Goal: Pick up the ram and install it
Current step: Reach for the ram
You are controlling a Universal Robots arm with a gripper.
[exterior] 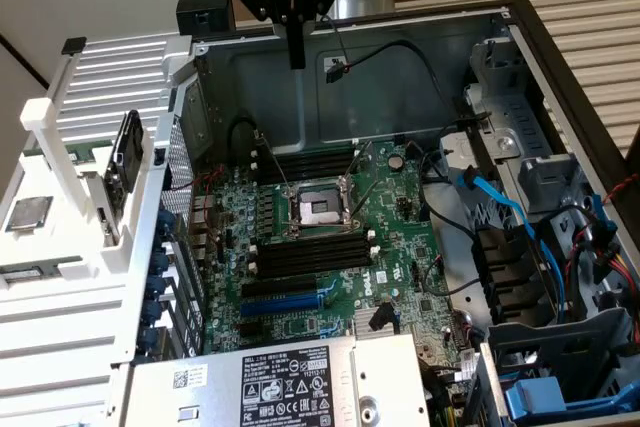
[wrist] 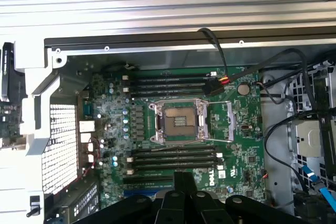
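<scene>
While the gripper [exterior: 297, 47] is hanging high over the open tower case [exterior: 250, 87], its two black fingers pressed together on nothing, the ram [exterior: 62, 154] is apparently sitting well apart from it. It is reading as a green strip, edge-up among the ribs of the white rack [exterior: 100, 77] at the exterior view's left; this identification is tentative.

Hazards, left to right:
1. Rack: the ribs are crowding the stick, so closed fingers would be striking plastic rather than straddling it.
2. Loose processor [exterior: 28, 212] and tilted black part [exterior: 125, 162]: both are lying near the ram and risking a knock.
3. Black cable [exterior: 400, 47]: it is looping across the rear wall just beside the fingers, inviting a snag.
4. Memory slots [exterior: 310, 255]: a stick arriving tilted or reversed would be stressing the contacts and the white end clips.
5. Processor socket [exterior: 315, 209]: it is lying open between the two slot banks, exposing its contacts to anything dropped.
6. Blue data cables [exterior: 500, 202]: they are trailing loose at the exterior view's right, beside the board.

Materials:
- Rack: matte white plastic, slatted.
- Ram: thin rigid board, probably slippery on its faces.
- Case: dull grey sheet steel, perforated at the side.
- Motherboard [exterior: 400, 207]: glossy green laminate, densely studded.
- Slots: long, narrow, black plastic.
- Cables: soft, rubbery.
</scene>
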